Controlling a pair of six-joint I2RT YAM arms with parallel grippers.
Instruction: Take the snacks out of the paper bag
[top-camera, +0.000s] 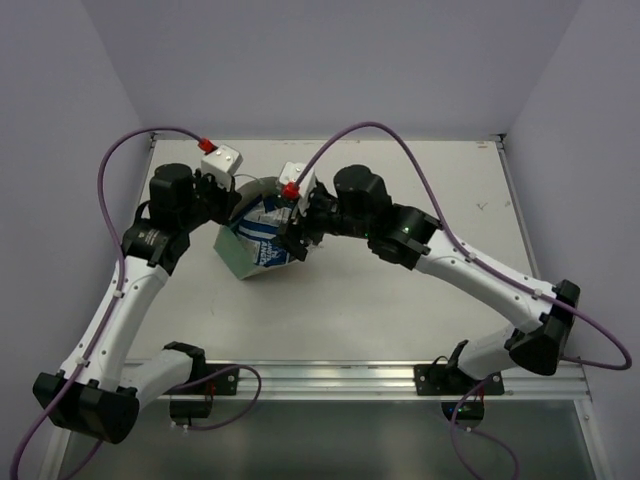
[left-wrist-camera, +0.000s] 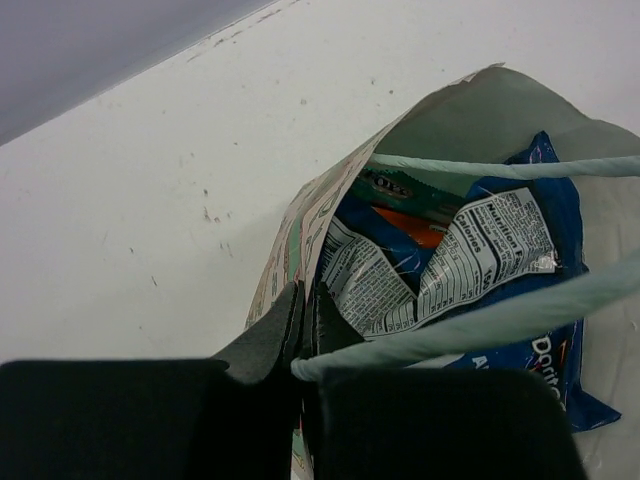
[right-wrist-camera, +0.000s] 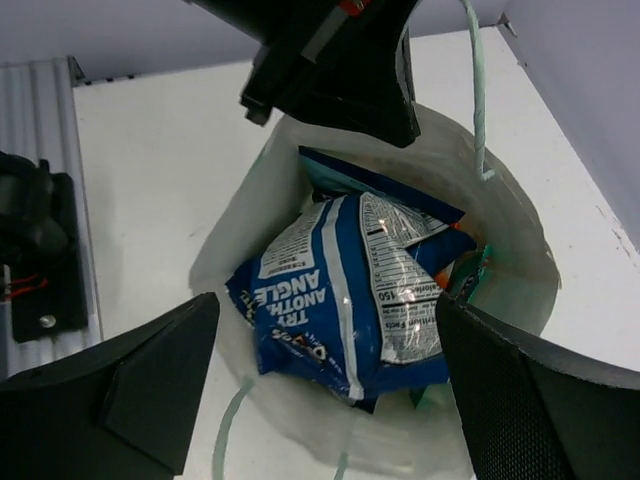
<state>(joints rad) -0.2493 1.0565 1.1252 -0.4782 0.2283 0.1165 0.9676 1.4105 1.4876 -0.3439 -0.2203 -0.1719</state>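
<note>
Your left gripper (left-wrist-camera: 300, 322) is pressed together on the near wall of the paper bag (left-wrist-camera: 300, 215), with the rim pinched between its two black fingers (left-wrist-camera: 268, 338). One pale green loop handle (left-wrist-camera: 480, 315) runs straight across the bag's mouth just beyond those fingers, and a second handle (left-wrist-camera: 500, 168) crosses farther back, so both lie over the opening. Your right gripper (right-wrist-camera: 328, 318) is spread wide and hangs over the open mouth, with one finger to each side of the contents. You cannot tell from these views whether its tips touch the rim. The snacks (right-wrist-camera: 350, 330) are all inside the bag, against its whitish lining. A blue-and-white packet (right-wrist-camera: 330, 270) lies on top, crumpled, label side up, and covers most of the rest. An orange packet (left-wrist-camera: 412, 226) and a teal-green packet (left-wrist-camera: 400, 188) show only as slivers beneath it. In the right wrist view the left gripper blocks the far rim. The bag stands on the white table (top-camera: 420, 310) between the two arms, well back from the metal rail (top-camera: 330, 378) at the near edge. A purple cable (top-camera: 400, 150) arches over each arm.
</note>
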